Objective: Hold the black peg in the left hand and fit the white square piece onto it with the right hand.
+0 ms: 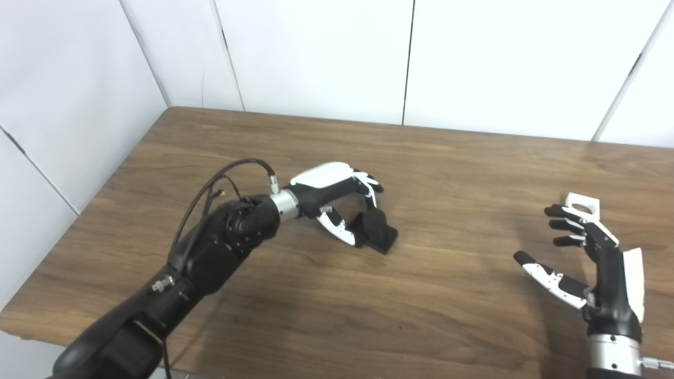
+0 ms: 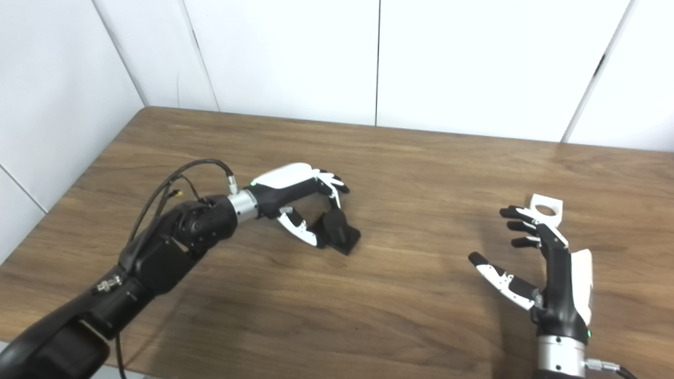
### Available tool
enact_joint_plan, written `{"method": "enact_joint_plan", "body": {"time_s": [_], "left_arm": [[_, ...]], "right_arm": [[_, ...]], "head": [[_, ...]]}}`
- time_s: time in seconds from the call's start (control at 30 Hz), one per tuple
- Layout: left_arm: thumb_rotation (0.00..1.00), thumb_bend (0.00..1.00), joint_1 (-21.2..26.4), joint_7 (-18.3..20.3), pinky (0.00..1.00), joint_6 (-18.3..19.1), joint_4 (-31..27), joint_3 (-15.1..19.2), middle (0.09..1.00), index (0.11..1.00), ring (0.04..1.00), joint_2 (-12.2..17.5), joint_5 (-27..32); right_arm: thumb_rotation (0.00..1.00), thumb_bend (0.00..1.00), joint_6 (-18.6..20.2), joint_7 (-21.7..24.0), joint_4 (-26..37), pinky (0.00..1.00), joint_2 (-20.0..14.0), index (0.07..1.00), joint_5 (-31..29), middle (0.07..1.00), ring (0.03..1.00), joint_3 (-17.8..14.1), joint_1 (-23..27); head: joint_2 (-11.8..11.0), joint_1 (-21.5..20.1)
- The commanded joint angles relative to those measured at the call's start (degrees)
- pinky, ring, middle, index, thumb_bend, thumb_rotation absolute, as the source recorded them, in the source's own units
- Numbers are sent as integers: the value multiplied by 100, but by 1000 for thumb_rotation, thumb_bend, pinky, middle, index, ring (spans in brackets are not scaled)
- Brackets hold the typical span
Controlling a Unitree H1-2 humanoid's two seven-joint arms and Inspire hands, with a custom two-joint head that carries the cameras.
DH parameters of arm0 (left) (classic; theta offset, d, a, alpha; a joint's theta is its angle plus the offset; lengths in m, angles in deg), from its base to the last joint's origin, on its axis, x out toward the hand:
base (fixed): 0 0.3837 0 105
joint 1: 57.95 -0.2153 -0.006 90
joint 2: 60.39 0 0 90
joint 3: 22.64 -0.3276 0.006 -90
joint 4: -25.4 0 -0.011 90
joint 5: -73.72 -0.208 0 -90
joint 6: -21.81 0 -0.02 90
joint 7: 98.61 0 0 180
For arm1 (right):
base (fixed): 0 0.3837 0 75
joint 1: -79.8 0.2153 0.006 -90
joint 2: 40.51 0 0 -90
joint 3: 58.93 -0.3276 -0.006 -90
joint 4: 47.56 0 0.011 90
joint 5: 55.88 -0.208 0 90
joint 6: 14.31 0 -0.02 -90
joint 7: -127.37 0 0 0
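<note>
My left hand (image 1: 337,202) is curled over the black peg (image 1: 376,231), fingers and thumb around it, though I can't tell whether the grip is firm (the peg's base looks to rest on the table (image 1: 447,158)). So I'm at the pickup step. My right hand (image 1: 584,252) is spread and empty, with the white square piece (image 1: 583,204) just beyond its fingertips. Next, I'd lift the peg upright, then reach for that piece.

A brown wooden table (image 1: 447,295) fills most of the picture, from the bottom edge up to well above the middle. Behind it, white wall panels (image 1: 316,52) with thin dark seams run across the top.
</note>
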Motion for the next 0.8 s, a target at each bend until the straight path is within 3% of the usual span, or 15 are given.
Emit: {"method": "enact_joint_plan", "body": {"time_s": [0.0, 0.47, 0.63, 0.77], "left_arm": [[77, 521, -163, 120, 980, -143, -70, -171, 889, 486, 957, -112, -147], [78, 521, -705, -62, 940, -28, -573, -209, 895, 487, 959, -451, -266], [76, 521, -792, -9, 934, 41, -736, -219, 893, 487, 958, -436, -313], [77, 521, -809, 78, 948, 53, -779, -190, 893, 488, 957, -318, -274]], "right_arm": [[106, 575, -121, -64, 105, 558, 7, 676, 102, 760, 688, -33, 66], [74, 570, -108, -62, 232, 548, 158, 668, 233, 754, 676, 10, 71], [82, 569, -6, -37, 340, 576, 211, 668, 355, 750, 678, 57, 65], [96, 566, 115, -65, 467, 557, 288, 672, 429, 756, 673, 36, 85]], "head": [[4, -8], [154, -386], [251, -878], [271, -1695]]}}
